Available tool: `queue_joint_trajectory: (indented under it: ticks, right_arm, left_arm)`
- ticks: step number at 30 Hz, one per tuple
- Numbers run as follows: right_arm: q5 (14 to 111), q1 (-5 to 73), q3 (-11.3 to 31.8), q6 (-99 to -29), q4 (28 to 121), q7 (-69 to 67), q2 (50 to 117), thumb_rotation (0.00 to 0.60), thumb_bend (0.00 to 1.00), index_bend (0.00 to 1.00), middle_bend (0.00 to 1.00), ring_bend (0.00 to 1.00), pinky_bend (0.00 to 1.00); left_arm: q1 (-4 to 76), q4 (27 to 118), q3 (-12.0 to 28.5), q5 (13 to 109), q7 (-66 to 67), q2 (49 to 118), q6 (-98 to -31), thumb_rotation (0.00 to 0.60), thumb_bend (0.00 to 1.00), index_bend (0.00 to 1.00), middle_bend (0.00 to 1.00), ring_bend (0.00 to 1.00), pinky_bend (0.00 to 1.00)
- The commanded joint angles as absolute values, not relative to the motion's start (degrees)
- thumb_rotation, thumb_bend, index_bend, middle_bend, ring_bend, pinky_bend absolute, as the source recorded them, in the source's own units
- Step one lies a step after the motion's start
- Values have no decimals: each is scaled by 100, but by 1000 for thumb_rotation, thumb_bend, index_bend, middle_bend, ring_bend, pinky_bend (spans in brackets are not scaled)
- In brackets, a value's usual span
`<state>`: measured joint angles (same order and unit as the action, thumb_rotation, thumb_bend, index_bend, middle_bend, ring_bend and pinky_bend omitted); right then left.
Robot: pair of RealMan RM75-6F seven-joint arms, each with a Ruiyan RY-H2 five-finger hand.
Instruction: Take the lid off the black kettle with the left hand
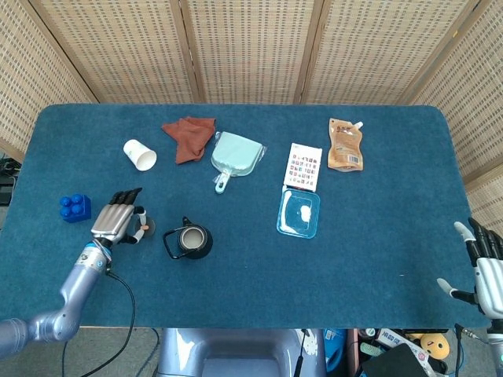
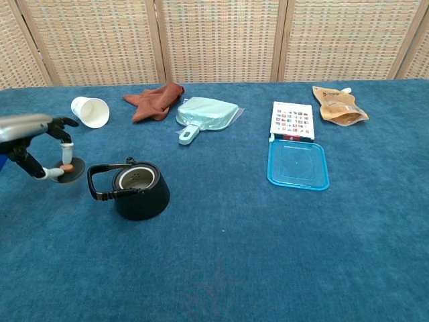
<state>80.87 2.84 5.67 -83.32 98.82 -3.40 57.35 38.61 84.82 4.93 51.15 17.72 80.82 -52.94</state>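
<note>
The black kettle [image 1: 191, 240] [image 2: 139, 190] stands uncovered on the blue table, its handle pointing left and its strainer showing inside. My left hand [image 1: 116, 224] [image 2: 30, 138] is left of it and pinches the round black lid [image 2: 70, 170] [image 1: 138, 232] by its knob. The lid hangs just above the table, well clear of the kettle. My right hand [image 1: 481, 263] hangs at the table's right front corner with fingers spread and nothing in it; the chest view does not show it.
A blue brick [image 1: 75, 207] lies left of my left hand. A white cup [image 1: 140, 155], a rust cloth [image 1: 189, 136], a mint dustpan [image 1: 235, 156], a card pack [image 1: 303, 166], a blue container lid [image 1: 299, 213] and a brown pouch [image 1: 344, 145] spread across the back.
</note>
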Motion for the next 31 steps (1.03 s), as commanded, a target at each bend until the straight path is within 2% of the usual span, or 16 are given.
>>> queue_joint_trajectory:
  ticks: [1, 2, 6, 7, 8, 11, 15, 16, 24, 31]
  right_arm:
    - [8087, 281, 567, -8342, 9881, -331, 5734, 600, 0, 0, 0, 0, 0]
    - [8087, 278, 566, -8346, 9881, -332, 5733, 600, 0, 0, 0, 0, 0]
    - [8083, 278, 562, -8342, 9882, -331, 5732, 600, 0, 0, 0, 0, 0]
    - [8088, 277, 560, -8347, 9885, -327, 5732, 600, 0, 0, 0, 0, 0]
    - [8093, 276, 559, -8352, 9890, -321, 5730, 600, 0, 0, 0, 0, 0]
    - [8105, 272, 550, -8356, 9897, -318, 5730, 600, 0, 0, 0, 0, 0]
    - [8130, 270, 542, -8369, 9902, -323, 5729, 600, 0, 0, 0, 0, 0]
    - [8145, 268, 540, -8380, 9907, -321, 5728, 600, 0, 0, 0, 0, 0]
    - [8201, 237, 509, -8452, 9928, -222, 5751, 600, 0, 0, 0, 0, 0]
    - [8216, 174, 524, -8607, 9969, -141, 5761, 600, 0, 0, 0, 0, 0]
  left_arm:
    - [3854, 8266, 452, 5193, 1694, 8276, -5174, 600, 391, 515, 0, 0, 0]
    - [3846, 8231, 458, 5198, 1675, 8318, -5170, 600, 391, 474, 0, 0, 0]
    - [3800, 8229, 472, 5284, 1575, 8338, -5189, 600, 357, 93, 0, 0, 0]
    - [3774, 8287, 478, 5342, 1548, 8293, -5231, 600, 322, 27, 0, 0, 0]
    - [3750, 8364, 488, 5393, 1515, 8235, -5273, 600, 296, 5, 0, 0, 0]
    - [3629, 8696, 563, 5616, 1336, 7986, -5524, 600, 256, 0, 0, 0, 0]
    - [3321, 9257, 580, 6198, 1125, 7469, -6182, 600, 244, 0, 0, 0, 0]
    - [3149, 9457, 554, 6427, 1108, 7230, -6533, 600, 236, 0, 0, 0, 0]
    - [2038, 10092, 46, 7412, 867, 6186, -7996, 600, 182, 0, 0, 0, 0]
    - [1433, 10283, -337, 7759, 611, 5783, -8328, 600, 179, 0, 0, 0, 0]
